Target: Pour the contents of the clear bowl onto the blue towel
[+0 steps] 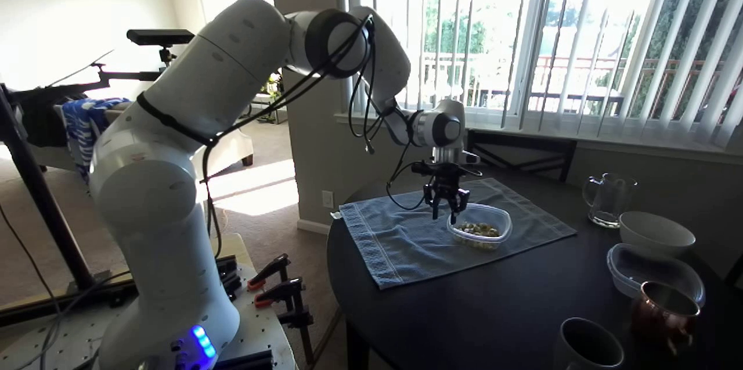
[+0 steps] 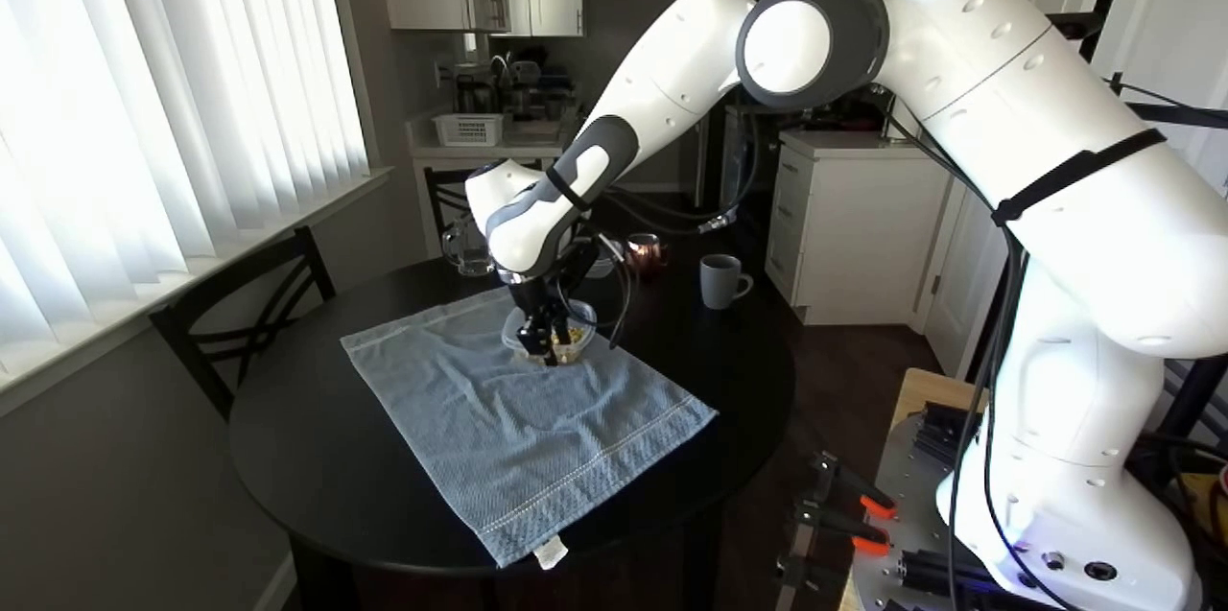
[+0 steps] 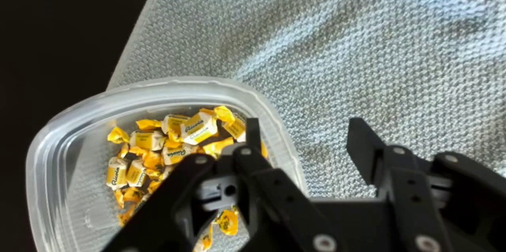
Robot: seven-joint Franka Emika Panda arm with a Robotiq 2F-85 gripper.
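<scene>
"Clear bowl [image 1: 486,213] in an exterior view: where, what state?"

"Upright on the blue towel [image 1: 400,242], near the towel's edge; that lies on the dark table [image 1: 441,312]. Contents [image 1: 480,230] inside. Tool [image 1: 444,218] hangs right at the bowl's rim, pointing down. White bowl [image 1: 656,232] and copper mug [image 1: 663,318] sit off to 1 side, not our job."

"Any pour?"

"None visible. In an exterior view, grey mug [image 2: 718,283] well apart from the towel; bowl upright, partly behind the tool, contents in it, none that I can make out on the towel."

"Wrist view?"

"Best look. Contents are wrapped candies [image 3: 199,127], yellow and white, some printed Ricola. Tool's 2 fingers [image 3: 365,149] stand spread, gripping nothing: 1 over the candies, 1 out over the towel, rim between. Whether either touches the wall: unclear."

"So how far along?"

"Early, I'd judge. Done: tool lined up on the rim, it seems, no grip. Left: pinch the wall, lift, probably shift toward the towel's middle, tip, get every candy out. Pour itself at 0."

"Anything to watch?"

"Wall looks thin; might flex or slip when squeezed. Candies could roll off that edge."
</scene>
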